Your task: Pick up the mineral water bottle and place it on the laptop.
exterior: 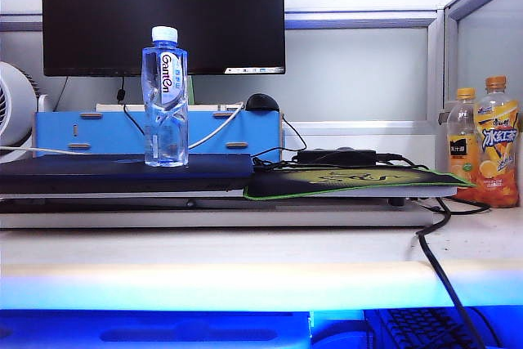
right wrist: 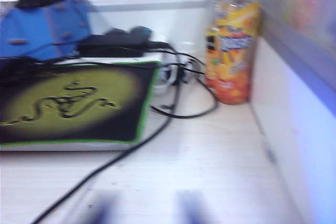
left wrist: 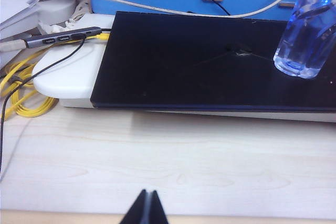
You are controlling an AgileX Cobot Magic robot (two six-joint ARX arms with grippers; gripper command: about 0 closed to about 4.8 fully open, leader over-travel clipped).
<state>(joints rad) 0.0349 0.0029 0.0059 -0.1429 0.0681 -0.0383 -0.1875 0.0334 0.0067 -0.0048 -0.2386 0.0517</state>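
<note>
I am seeing the clear plastic mineral water bottle [exterior: 165,97], white-capped with red lettering on its white label, standing upright on the flat dark navy laptop [exterior: 122,174], toward the slab's right half in the exterior view. In the left wrist view its base [left wrist: 307,35] is resting on the laptop lid [left wrist: 210,61]. My left gripper [left wrist: 146,208] is hovering over the pale wooden desk [left wrist: 168,161], just in front of the laptop, its dark fingertips pressed together and holding nothing. My right gripper [right wrist: 147,205] is showing only as two blurred fingers with a gap between them, over the desk near the black-and-yellow green-edged mouse pad [right wrist: 73,103] and the two orange-capped drink bottles [right wrist: 231,40]; nothing is sitting between those fingers.
</note>
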